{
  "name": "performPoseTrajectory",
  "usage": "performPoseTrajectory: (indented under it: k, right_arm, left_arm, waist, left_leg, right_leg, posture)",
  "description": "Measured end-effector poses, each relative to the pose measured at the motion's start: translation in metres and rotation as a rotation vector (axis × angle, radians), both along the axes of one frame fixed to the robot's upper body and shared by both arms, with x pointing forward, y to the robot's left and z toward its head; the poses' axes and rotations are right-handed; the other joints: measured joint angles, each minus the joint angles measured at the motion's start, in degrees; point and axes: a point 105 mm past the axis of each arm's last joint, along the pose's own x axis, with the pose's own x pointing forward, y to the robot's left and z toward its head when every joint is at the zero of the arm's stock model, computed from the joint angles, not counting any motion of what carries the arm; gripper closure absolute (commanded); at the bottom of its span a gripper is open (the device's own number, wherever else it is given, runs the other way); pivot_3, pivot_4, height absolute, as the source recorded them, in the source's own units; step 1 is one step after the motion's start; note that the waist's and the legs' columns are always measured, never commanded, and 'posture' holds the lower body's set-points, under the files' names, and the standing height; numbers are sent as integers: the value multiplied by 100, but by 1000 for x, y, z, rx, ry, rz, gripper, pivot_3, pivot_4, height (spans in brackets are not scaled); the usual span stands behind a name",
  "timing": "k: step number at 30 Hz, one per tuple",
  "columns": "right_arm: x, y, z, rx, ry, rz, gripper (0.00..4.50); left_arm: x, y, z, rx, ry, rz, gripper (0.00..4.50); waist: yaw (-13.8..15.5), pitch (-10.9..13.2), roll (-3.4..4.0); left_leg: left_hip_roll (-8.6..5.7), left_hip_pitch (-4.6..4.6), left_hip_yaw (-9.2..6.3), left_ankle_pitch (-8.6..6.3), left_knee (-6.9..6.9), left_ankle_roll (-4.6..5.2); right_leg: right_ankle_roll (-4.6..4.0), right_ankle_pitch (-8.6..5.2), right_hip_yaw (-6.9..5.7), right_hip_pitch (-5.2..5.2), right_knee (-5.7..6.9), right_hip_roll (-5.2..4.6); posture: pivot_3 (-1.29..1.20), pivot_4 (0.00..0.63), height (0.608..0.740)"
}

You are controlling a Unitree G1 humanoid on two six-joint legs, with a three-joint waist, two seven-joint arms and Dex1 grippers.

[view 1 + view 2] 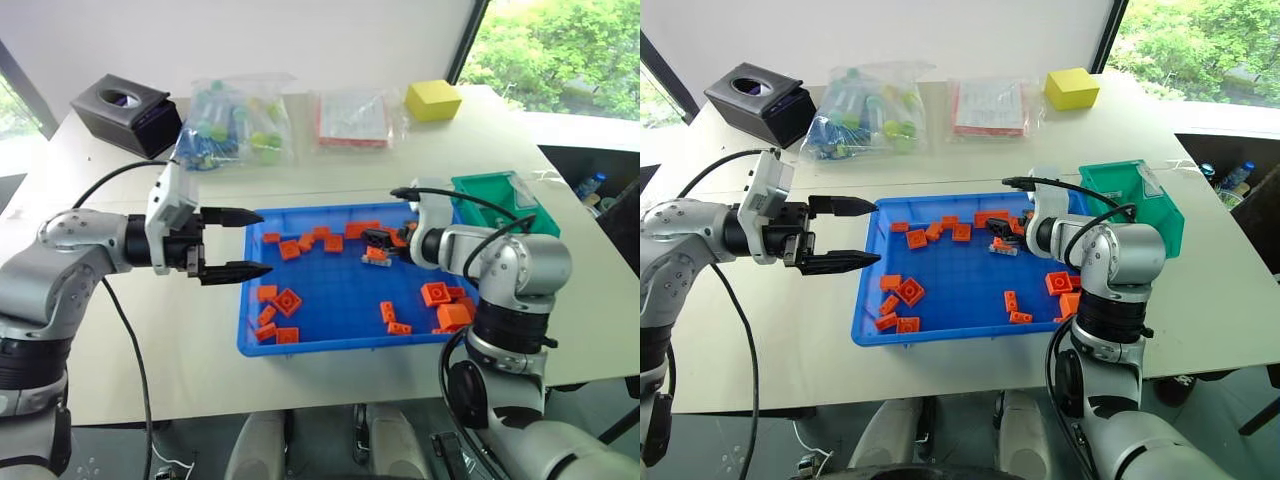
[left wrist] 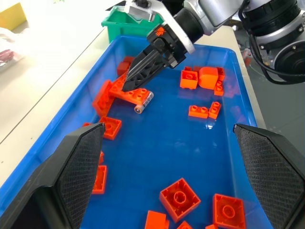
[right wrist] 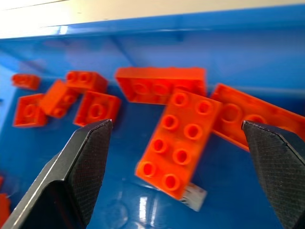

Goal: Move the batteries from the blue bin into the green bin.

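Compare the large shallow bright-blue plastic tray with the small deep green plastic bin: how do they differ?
The blue tray is wide, shallow and low-rimmed; the green bin is far smaller and deeper. The tray holds scattered orange bricks; the bin's contents cannot be seen. The tray lies between both arms; the bin stands off its far right corner. Both are plastic containers on the white table.

Blue bin (image 1: 340, 345): centre floor bare, open from above. Orange bricks (image 1: 282, 301) crowd its upper edge, lower left and right end. Battery (image 2: 143, 102) lies part-covered under an eight-stud brick (image 3: 180, 142). Right pincer (image 2: 138, 76), jaws spread, occupies the upper right; left pincer (image 1: 238, 243), spread, blocks the left rim.
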Motion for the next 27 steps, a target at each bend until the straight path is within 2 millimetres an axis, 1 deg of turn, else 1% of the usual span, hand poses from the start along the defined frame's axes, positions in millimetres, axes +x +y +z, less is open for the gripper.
performPoseTrajectory:
  k: [4, 8, 12, 16, 18, 23, 26, 27]
  right_arm:
    - [2, -1, 4, 10, -8, -20, 61]
    - [3, 7, -1, 50, 15, -19, 61]
    - [4, 15, 4, 68, 7, -9, 61]
    - [4, 20, 3, 83, 11, 0, 61]
    - [4, 23, 1, 91, 22, 4, 61]
    - [2, 24, -13, 96, 73, 2, 61]
    - [2, 25, -15, 89, 80, 3, 61]
    - [2, 25, -16, 86, 81, 5, 287]
  left_arm:
    - [-1, 0, -1, 1, 2, 2, 0]
    - [0, 0, -2, -1, 3, 11, 0]
    - [0, -1, -1, -8, 4, 10, 0]
    - [0, 0, -1, -11, 3, 17, 0]
    - [-1, -1, -1, -10, 0, 16, 0]
    - [-2, -2, 0, -15, -2, 14, 0]
    - [-2, -2, 0, -15, -4, 13, 0]
    - [-1, -2, 1, -15, -7, 13, 0]
  waist:
    - [-82, 0, 0]
    - [-106, 0, 0]
    - [-106, 0, 0]
    - [-98, 0, 0]
    - [-98, 0, 0]
    - [-99, 0, 0]
    - [-104, 0, 0]
    - [-106, 0, 0]
  left_leg:
    - [0, 0, -1, 0, -1, 0]
    - [2, 0, -2, 0, -1, 0]
    - [3, 0, -2, 0, -2, 0]
    - [3, 0, -3, 0, -2, 0]
    - [3, 0, -3, 0, -2, 0]
    - [3, 0, -4, 0, -2, 0]
    - [3, 0, -4, 0, -2, 0]
    - [3, 0, -4, 0, -2, 0]
  right_leg:
    - [0, 0, 0, 1, 0, 1]
    - [0, 0, 0, -1, 1, 2]
    - [0, 0, 0, -1, 0, 3]
    - [0, 0, 0, 0, 0, 3]
    - [0, 0, 0, 0, 0, 3]
    - [0, 0, 0, 0, 0, 3]
    - [0, 0, 0, 0, 0, 3]
    - [0, 0, 0, 0, 0, 3]
  posture:
    - [0, 150, 692]
    - [0, 150, 692]
    - [0, 150, 692]
    - [0, 150, 692]
    - [0, 150, 692]
    - [0, 150, 692]
    - [0, 150, 692]
    - [0, 150, 692]
